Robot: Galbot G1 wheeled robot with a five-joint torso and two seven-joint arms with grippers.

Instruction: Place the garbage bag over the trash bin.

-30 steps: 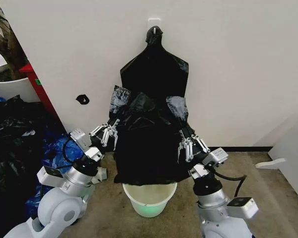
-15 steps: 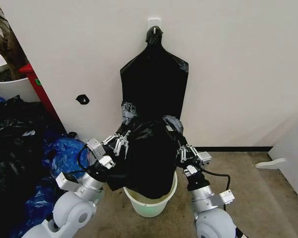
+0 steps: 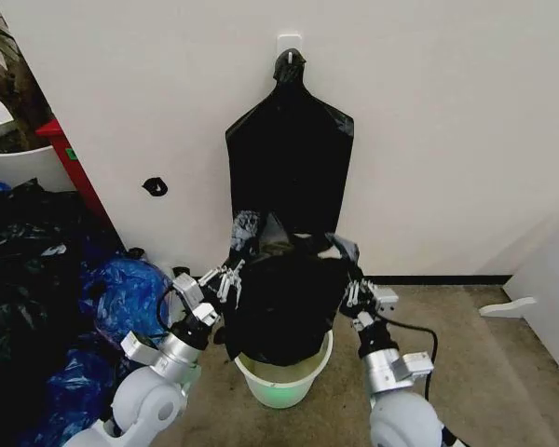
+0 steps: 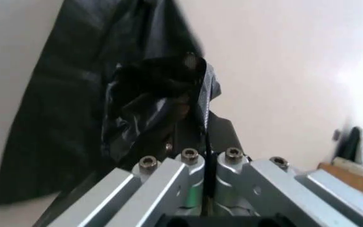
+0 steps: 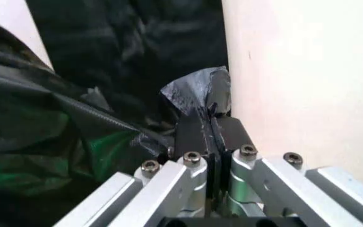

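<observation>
Black crinkly plastic is what I'm staring at: the garbage bag (image 3: 284,298) is stretched between my two arms, hanging right above the trash bin (image 3: 279,377), with its lower end dipping inside the white rim. The bin sits on the floor close to the wall.

My left gripper (image 3: 228,276) is pinched tight on the bag's upper left corner; in the left wrist view the pads are pressed together with a bunch of plastic (image 4: 159,101) sticking out past them. My right gripper (image 3: 358,291) is doing the same on the upper right corner, jaws together on a grey-looking flap (image 5: 197,92) of the bag.

Behind it all, a flat smooth black bag (image 3: 289,154) hangs on the wall from a hook. Off to my left there's a heap of black and blue bags (image 3: 47,289) on the floor.
</observation>
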